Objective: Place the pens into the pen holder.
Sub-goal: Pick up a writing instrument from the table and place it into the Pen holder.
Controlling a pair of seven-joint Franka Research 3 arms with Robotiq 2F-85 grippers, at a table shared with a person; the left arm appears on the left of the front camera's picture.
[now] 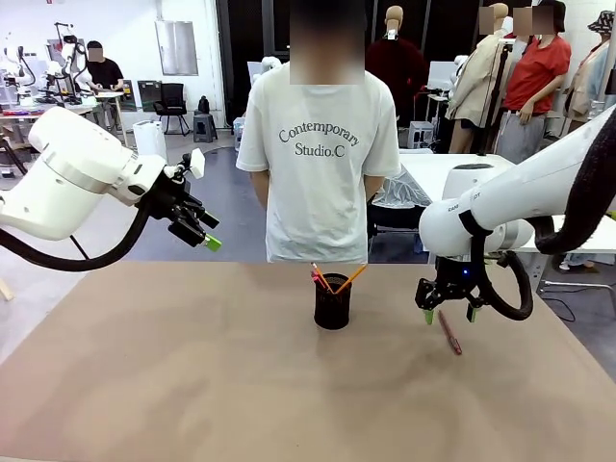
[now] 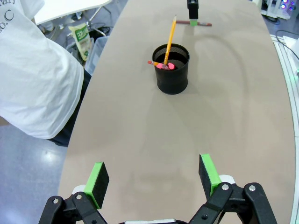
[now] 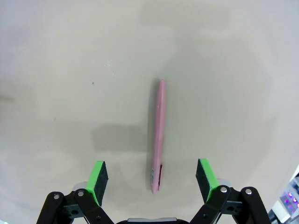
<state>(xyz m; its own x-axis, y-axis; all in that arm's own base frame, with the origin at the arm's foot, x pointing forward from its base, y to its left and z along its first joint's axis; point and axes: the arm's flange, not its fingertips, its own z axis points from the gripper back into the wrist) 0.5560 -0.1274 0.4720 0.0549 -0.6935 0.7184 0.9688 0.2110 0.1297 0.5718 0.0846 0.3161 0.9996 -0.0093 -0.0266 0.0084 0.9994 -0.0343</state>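
The black mesh pen holder point(image 1: 332, 306) point(image 2: 173, 74) stands at the table's middle near the far edge. A yellow-orange pencil point(image 1: 351, 277) point(image 2: 170, 37) and a red-tipped pen point(image 1: 319, 278) point(image 2: 158, 64) lean inside it. A dark red pen point(image 1: 450, 334) point(image 3: 159, 135) point(image 2: 204, 24) lies flat on the table to the holder's right. My right gripper point(image 1: 449, 314) point(image 3: 153, 175) hovers open just above that pen, one finger on each side of its near end. My left gripper point(image 1: 207, 231) point(image 2: 154, 173) hangs open and empty, raised at the left, facing the holder from afar.
A person in a white T-shirt point(image 1: 320, 154) stands at the far edge behind the holder, hands behind the back. The tan tabletop point(image 1: 192, 375) is bare across the front and left.
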